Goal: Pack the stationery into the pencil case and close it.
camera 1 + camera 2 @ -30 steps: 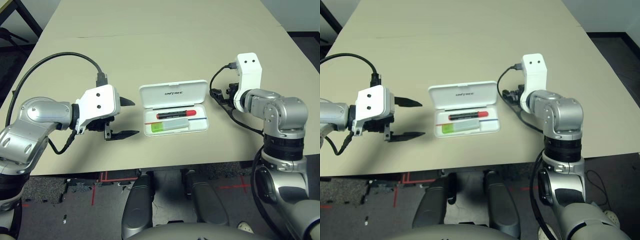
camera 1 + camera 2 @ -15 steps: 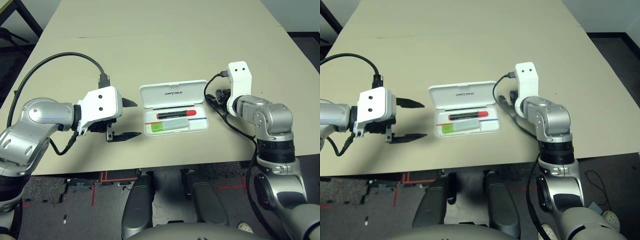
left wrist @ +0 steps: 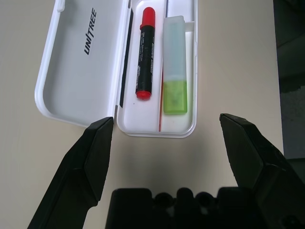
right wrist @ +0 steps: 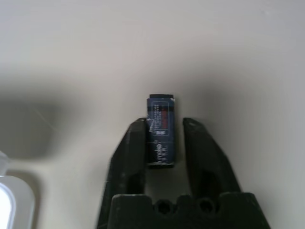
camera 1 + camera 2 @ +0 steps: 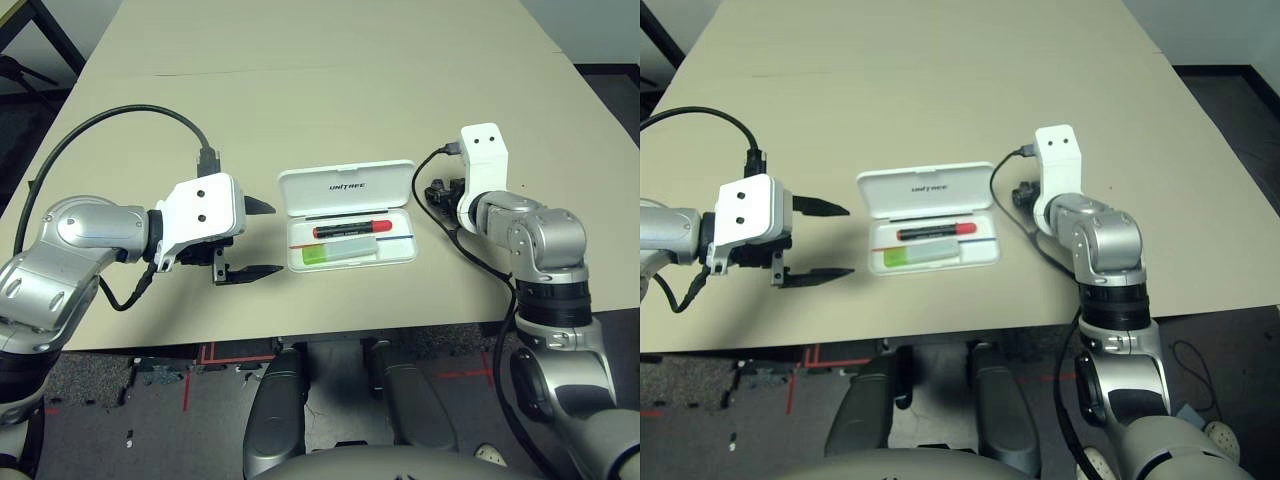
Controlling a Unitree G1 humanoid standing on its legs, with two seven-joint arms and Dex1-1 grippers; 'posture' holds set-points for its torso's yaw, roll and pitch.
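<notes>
The white pencil case (image 5: 345, 185) lies open at mid-table, its "UNITREE" lid (image 3: 81, 71) flat on the far side. Its tray holds the red marker with black body (image 5: 352, 229) and the translucent stick with a lime-green end (image 5: 340, 255). The tiny dark grey block (image 4: 161, 114) lies on the table just right of the case. My right gripper (image 4: 164, 125) is closing on this block, one finger on each side. To the left of the case, my left gripper (image 5: 272, 238) hovers open, pointing at it with nothing between its fingers.
The beige table (image 5: 320, 90) stretches far back behind the case. Its front edge (image 5: 300, 335) runs close below the case and both arms. Black cables loop from each wrist, one (image 5: 110, 125) on the left and one (image 5: 480, 262) on the right.
My right wrist has moved down, and its fingers are closing around the small dark block. The left gripper has crept slightly toward the case, still open.
</notes>
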